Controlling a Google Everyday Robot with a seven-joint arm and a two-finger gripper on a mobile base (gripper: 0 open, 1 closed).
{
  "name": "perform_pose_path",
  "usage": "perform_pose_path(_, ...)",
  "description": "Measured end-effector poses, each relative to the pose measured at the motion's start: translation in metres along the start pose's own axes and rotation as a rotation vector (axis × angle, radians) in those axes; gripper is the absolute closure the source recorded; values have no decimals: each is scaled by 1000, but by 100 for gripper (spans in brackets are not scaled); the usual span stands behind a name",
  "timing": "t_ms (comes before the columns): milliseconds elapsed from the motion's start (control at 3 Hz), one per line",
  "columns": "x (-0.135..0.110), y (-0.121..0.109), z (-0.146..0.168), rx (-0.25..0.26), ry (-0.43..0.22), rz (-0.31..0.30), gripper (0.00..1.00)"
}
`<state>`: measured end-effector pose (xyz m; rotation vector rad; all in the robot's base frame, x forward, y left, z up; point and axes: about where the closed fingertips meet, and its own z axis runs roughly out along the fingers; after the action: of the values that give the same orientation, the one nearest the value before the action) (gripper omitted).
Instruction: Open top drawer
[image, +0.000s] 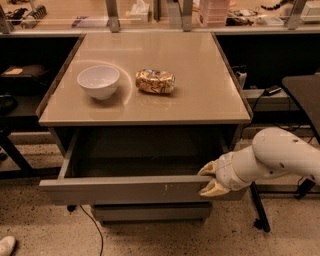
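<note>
We are late in the pulling step: our gripper (209, 179) pinches the right end of the top drawer (125, 190), which stands well out under the bench (200, 95). The next move, we think, is a short pull and then letting go.

Worktop (200, 95): tan, glossy and square, with a raised lip along its left and right sides. Two items lie on it, one in the left half and one near the middle. A white bowl (98, 81) stands upright near the left side. A crumpled gold and brown snack packet (155, 81) lies on its side just right of the bowl, not touching it. The gripper (207, 180) sits below the worktop's front right corner, clamped over the top edge of the top drawer (125, 190) front.
</note>
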<state>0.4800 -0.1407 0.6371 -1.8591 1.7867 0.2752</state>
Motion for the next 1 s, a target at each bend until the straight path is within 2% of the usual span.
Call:
perform_pose_path(333,6,19,-8,1,-10,3,96)
perform_pose_path(667,5,20,-9,1,-10,2,0)
perform_pose_path(1000,5,20,-9,1,-10,2,0)
